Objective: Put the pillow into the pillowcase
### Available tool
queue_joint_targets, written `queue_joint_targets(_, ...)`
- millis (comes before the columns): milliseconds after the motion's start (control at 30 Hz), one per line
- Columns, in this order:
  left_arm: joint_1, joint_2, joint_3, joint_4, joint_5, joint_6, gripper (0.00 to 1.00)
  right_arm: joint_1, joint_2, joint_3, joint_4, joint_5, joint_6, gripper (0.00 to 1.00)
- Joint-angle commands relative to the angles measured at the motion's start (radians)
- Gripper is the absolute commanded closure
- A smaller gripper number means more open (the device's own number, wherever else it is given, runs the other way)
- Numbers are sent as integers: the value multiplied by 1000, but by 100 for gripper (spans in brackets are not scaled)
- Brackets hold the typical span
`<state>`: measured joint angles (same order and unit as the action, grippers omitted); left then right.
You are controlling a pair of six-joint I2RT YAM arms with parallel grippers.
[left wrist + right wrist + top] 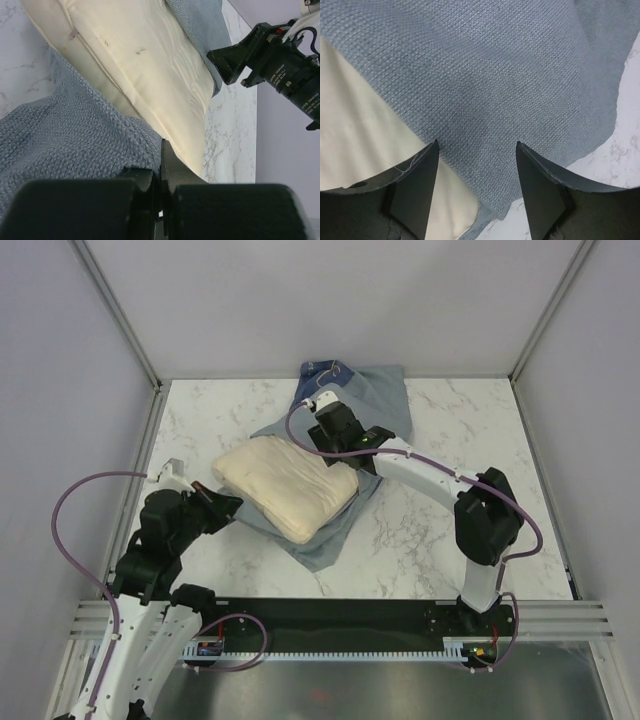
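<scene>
Our right gripper (pixel 477 150) stands jaws apart over the pillowcase (pixel 520 75), the pillow (pixel 355 125) beside one finger. Our left gripper (pixel 161 172) is closed tight on the edge of that cloth.

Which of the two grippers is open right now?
The right gripper: its fingers stand spread apart above the pillowcase, while the left gripper has its fingers pressed together beside the pillow.

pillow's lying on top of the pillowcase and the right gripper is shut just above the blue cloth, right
No: the right gripper is open, its jaws spread apart above the blue cloth, as the right wrist view shows. The pillow does lie on top of the pillowcase.
</scene>
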<state>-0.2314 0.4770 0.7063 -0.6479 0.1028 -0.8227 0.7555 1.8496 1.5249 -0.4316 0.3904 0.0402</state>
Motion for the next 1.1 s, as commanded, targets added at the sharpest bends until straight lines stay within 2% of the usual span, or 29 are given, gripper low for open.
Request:
queue_joint_targets(0, 3, -3, 102, 31, -32, 54, 98, 4, 48, 60, 60, 77, -69, 29)
queue_joint_targets(133, 1, 3, 140, 10, -28, 62, 98, 16, 66, 38, 91, 61, -92, 25)
queue_joint_targets(333, 1, 14, 150, 5, -14, 69, 98, 70, -35, -98, 243, -19, -103, 20)
queue_joint_targets(567, 3, 11, 147, 2, -12, 77, 98, 165, -84, -181, 353, 13, -181, 19)
queue_joint_targets(700, 3, 6, 151, 1, -6, 79, 98, 173, -52, -157, 347, 43, -198, 19)
queue_joint_targets(900, 3, -5, 162, -18, -9, 83, 98, 153, 74, -36, 260, 267, -223, 19)
queue_joint_targets(1067, 1, -12, 174, -25, -11, 86, 98, 116, 161, 29, 217, 311, -227, 19)
